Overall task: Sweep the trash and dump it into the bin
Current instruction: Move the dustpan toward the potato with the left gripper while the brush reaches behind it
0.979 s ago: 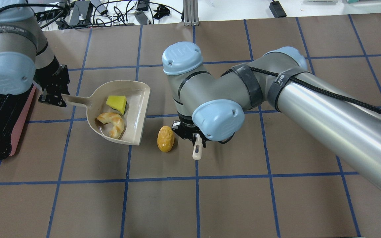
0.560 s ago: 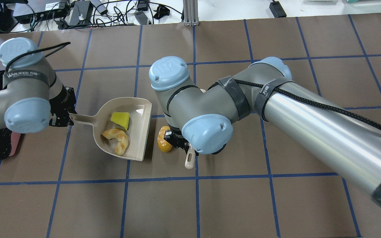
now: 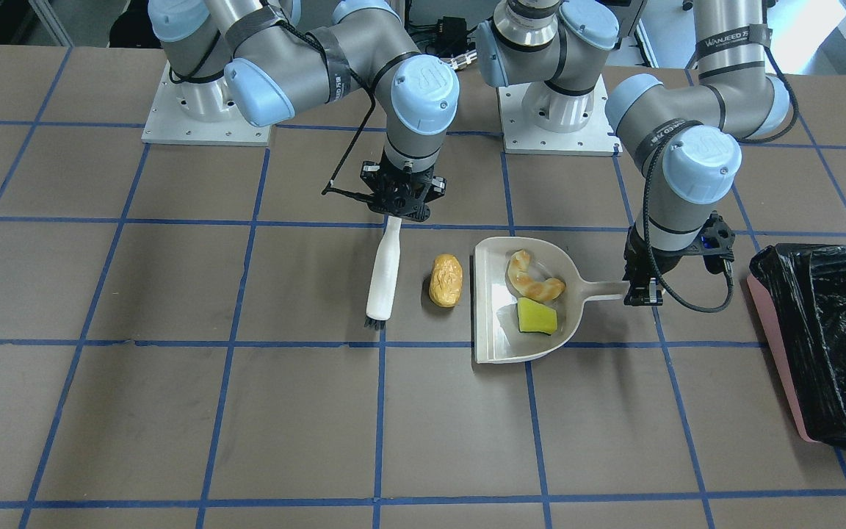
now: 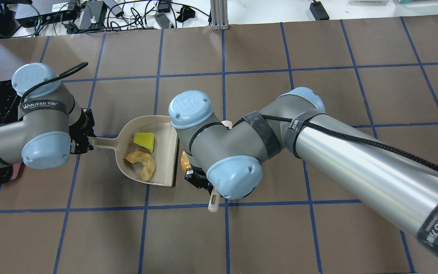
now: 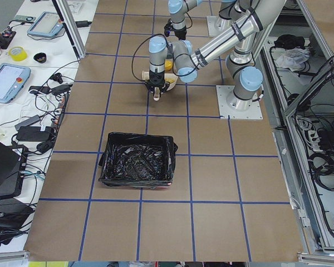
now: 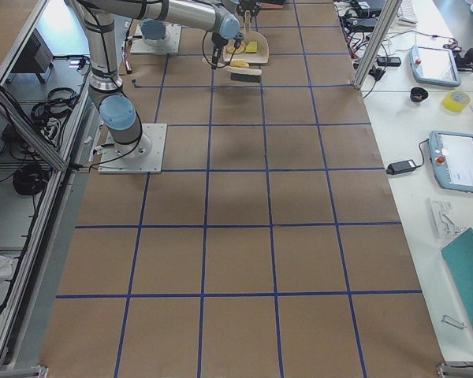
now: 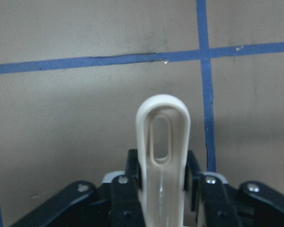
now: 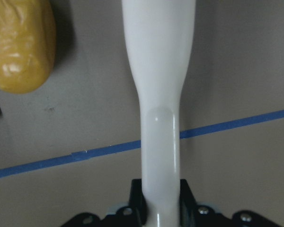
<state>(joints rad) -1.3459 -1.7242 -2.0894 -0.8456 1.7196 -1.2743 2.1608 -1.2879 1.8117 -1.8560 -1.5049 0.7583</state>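
The beige dustpan (image 3: 493,323) lies flat and holds the tan croissant (image 3: 533,277) and the yellow sponge wedge (image 3: 537,317). My left gripper (image 3: 642,292) is shut on the dustpan's handle (image 7: 163,156). The golden-brown bread roll (image 3: 446,280) lies on the table just outside the pan's open mouth. My right gripper (image 3: 396,213) is shut on the white brush (image 3: 384,273), whose bristles rest on the table beside the roll, on the side away from the pan. In the overhead view my right arm hides most of the roll (image 4: 184,161). The pink bin with its black bag (image 3: 827,330) stands beyond my left gripper.
The table is brown paper with a blue tape grid. Cables and devices lie past its far edge (image 4: 101,11). The two arm bases (image 3: 206,110) stand on the robot's side. The bin also shows in the exterior left view (image 5: 138,161).
My left arm has carried the dustpan to the right, closer to the roll. My right arm has drawn the brush back toward the robot's side. The roll has barely shifted.
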